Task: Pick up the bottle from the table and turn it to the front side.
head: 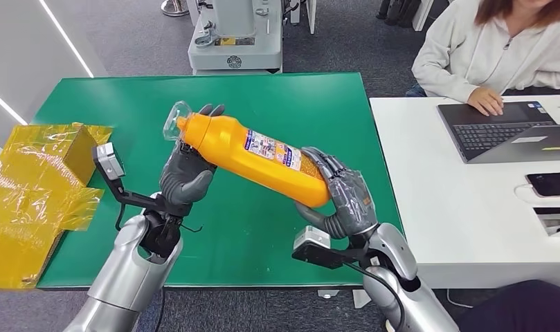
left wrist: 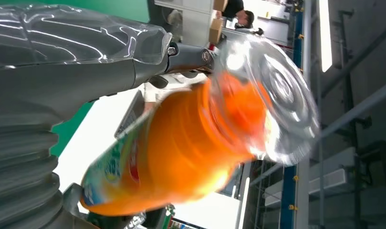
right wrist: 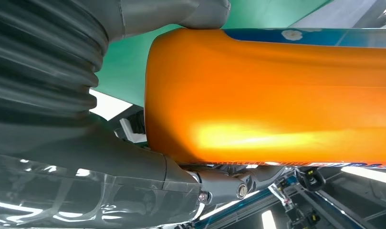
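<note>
An orange bottle (head: pixel 253 153) with a clear cap and a printed label is held in the air above the green table (head: pixel 297 97), lying tilted with its cap end up and to the left. My left hand (head: pixel 187 173) grips it near the neck, just below the cap. My right hand (head: pixel 342 197) holds its base end. In the left wrist view the bottle (left wrist: pixel 191 143) and its clear cap (left wrist: pixel 276 95) loom close beside my left hand (left wrist: pixel 62 81). The bottle's orange body (right wrist: pixel 276 95) lies against my right hand (right wrist: pixel 86 143) in the right wrist view.
Crumpled yellow film and a yellow box (head: pixel 34 187) lie at the table's left edge. A white desk (head: pixel 464 200) on the right carries a laptop (head: pixel 505 128) and a phone (head: pixel 550 183), with a person (head: pixel 491 55) seated at it. A grey machine (head: pixel 235 34) stands behind the table.
</note>
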Motion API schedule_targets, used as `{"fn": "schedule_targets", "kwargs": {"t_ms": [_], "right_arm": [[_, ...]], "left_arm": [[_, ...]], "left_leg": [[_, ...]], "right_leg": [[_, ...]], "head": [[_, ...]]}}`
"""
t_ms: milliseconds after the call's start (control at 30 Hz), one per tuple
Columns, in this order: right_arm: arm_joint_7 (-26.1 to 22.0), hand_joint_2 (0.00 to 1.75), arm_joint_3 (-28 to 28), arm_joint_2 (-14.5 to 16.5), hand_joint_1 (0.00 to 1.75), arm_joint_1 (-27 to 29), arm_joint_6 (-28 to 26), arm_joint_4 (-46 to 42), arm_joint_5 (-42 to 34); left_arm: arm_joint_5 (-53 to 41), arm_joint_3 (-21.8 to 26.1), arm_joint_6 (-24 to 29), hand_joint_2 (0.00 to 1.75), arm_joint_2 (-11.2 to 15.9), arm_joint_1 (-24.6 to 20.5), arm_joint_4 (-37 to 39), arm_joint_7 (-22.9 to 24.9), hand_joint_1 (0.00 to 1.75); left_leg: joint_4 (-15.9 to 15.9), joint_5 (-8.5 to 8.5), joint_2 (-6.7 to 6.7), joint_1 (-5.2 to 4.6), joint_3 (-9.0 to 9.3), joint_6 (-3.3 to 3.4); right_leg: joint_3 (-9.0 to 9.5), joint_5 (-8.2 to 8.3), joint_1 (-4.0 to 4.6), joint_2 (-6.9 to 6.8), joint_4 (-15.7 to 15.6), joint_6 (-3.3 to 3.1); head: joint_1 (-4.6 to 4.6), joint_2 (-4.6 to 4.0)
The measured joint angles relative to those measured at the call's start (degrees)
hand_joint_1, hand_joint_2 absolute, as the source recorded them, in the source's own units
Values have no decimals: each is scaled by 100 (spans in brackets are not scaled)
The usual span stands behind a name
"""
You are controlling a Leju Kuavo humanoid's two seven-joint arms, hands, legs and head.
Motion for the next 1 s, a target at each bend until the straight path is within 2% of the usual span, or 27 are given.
{"fn": "schedule_targets", "kwargs": {"t_ms": [233, 467, 667, 1000], "right_arm": [[15, 175, -324, 53, 175, 66, 31, 31, -28], [-194, 175, -481, 145, 175, 29, 48, 226, -136], [-234, 175, -482, 282, 175, -109, 63, 386, -175], [-386, 175, -427, 308, 175, -376, -59, 945, -308]], "left_arm": [[31, -31, 75, 175, -14, 177, -450, 123, 0], [42, -92, 110, 175, -162, 159, -478, 191, 0], [-221, -272, 385, 175, -405, -107, -136, 55, 0], [-596, -441, 802, 175, -827, -780, 577, -158, 0]], "left_leg": [[0, 0, 1, 0, 1, 0], [1, 0, 1, 0, 0, 0], [2, 0, -1, 0, 0, 0], [3, 1, 1, -1, 0, 0]], "right_leg": [[0, 0, 0, 0, 0, 0], [0, 1, -1, 0, 0, 0], [0, 1, 0, -3, 0, 0], [0, 2, -1, -1, 0, 1]], "head": [[1, 0], [0, 0], [1, 0], [1, 0]]}}
